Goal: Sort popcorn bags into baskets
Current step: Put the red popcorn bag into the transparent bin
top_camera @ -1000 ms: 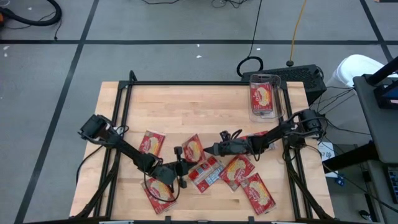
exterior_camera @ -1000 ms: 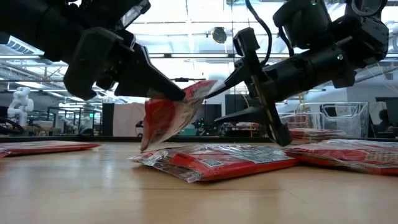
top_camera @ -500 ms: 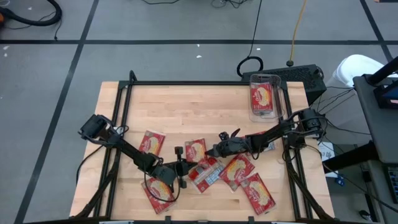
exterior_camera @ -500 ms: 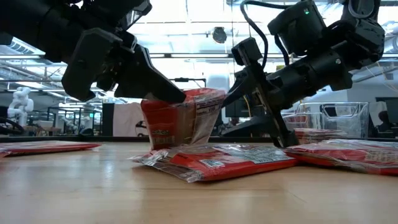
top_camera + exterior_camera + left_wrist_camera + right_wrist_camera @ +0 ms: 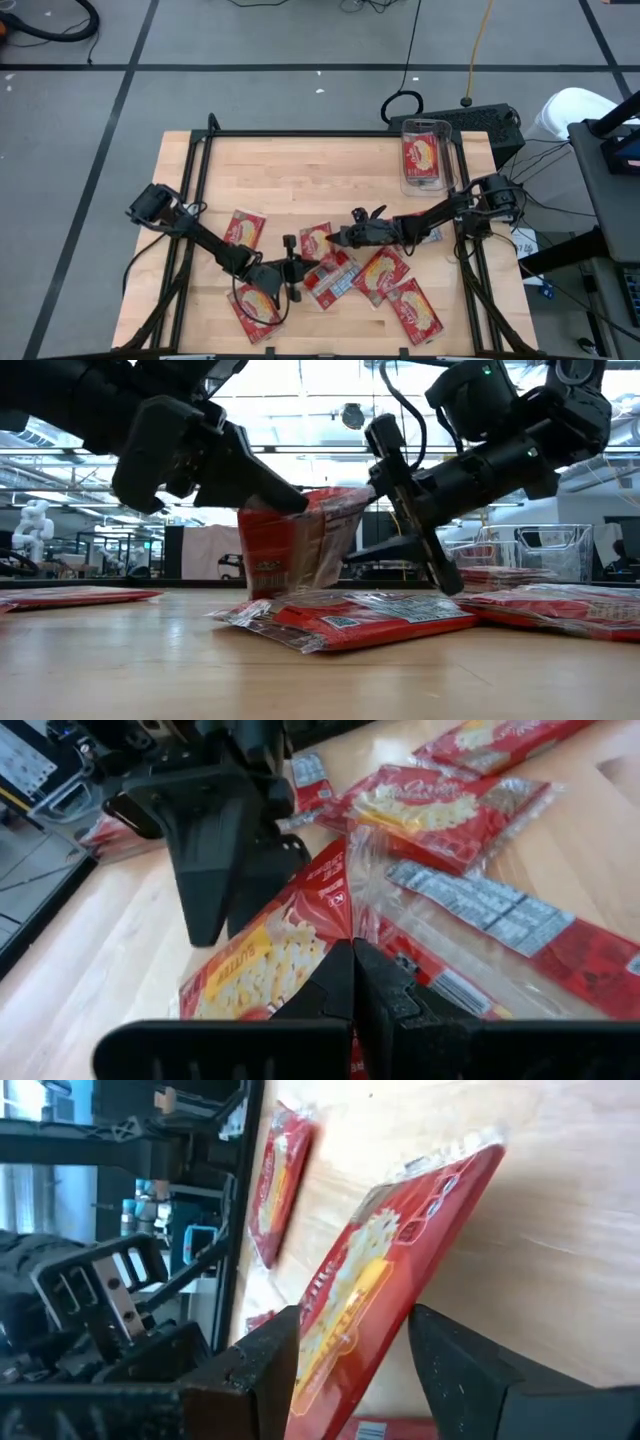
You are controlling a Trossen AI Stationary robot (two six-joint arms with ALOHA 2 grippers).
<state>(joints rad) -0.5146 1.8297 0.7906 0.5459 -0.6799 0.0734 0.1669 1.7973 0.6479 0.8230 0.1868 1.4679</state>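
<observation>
One red popcorn bag (image 5: 316,240) stands nearly on edge at the table's middle, between my two grippers. My left gripper (image 5: 352,970) comes from the left and is shut on it; in the low view (image 5: 292,508) it is at the bag's upper corner. My right gripper (image 5: 352,1330) comes from the right and is open, one finger on each face of the bag (image 5: 370,1280). The basket (image 5: 428,155), a clear tub at the far right, holds one bag. Several more bags lie flat around the grippers. My left gripper pinches the bag's upper corner (image 5: 285,512) between its shut fingers, slanting down from the table's left. The bag (image 5: 300,545) stands almost upright below the fingers. Its lower edge (image 5: 290,592) reaches the flat packet beneath. I cannot tell whether my right gripper's fingers (image 5: 262,1360) touch the bag.
Flat bags lie at the left (image 5: 245,228), near left (image 5: 258,305), under the held one (image 5: 330,280), and to the right (image 5: 380,272) (image 5: 415,310). A black frame rail (image 5: 300,133) edges the table. Bare wood (image 5: 300,180) lies toward the far side.
The held bag has swung from hanging tilted to nearly upright, its lower edge moving toward the right. My right gripper has moved a little toward the table's left, and its open fingers now stand on either side of the bag. My left gripper has stayed shut.
</observation>
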